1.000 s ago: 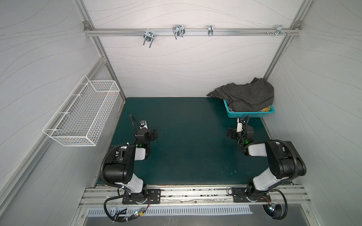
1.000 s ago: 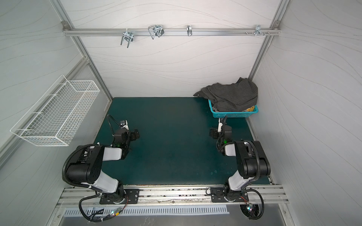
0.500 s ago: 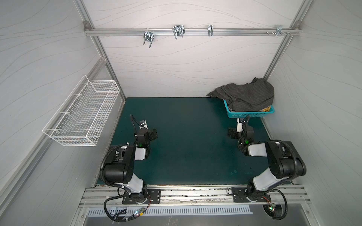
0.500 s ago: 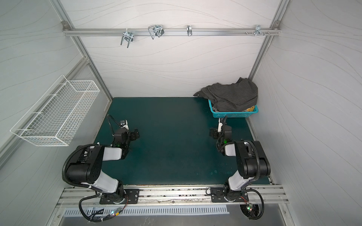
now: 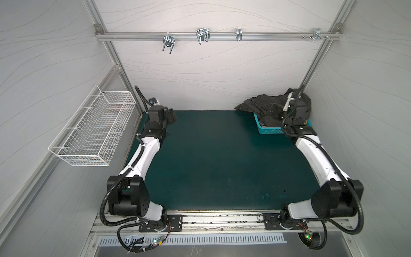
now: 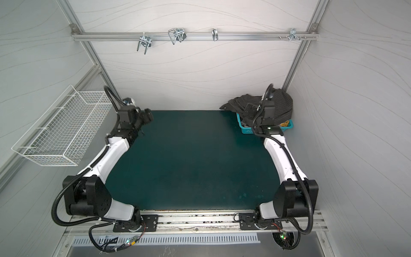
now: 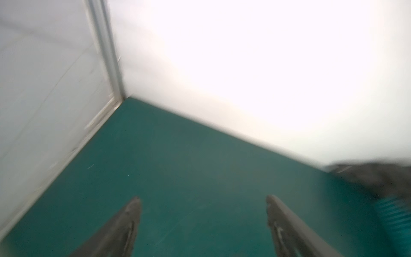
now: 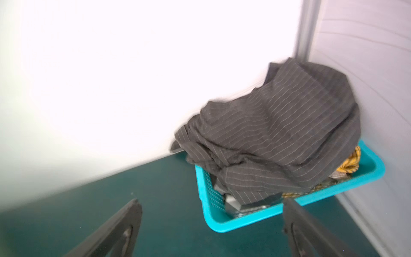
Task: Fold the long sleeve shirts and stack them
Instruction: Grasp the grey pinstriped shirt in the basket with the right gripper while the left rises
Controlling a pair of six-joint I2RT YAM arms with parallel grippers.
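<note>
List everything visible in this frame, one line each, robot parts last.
pinstriped shirt: one, charcoal grey, heaped over the teal basket
plaid shirt: one, mustard yellow, in the teal basket, mostly hidden
teal basket: one, teal plastic, far right corner of the mat
mat: one, dark green, covering the table
wire basket: one, white, on the left wall
hooks: several, silver, back-wall rail
left gripper: one, black, open, above the mat's far left corner
right gripper: one, black, open, near the teal basket
</note>
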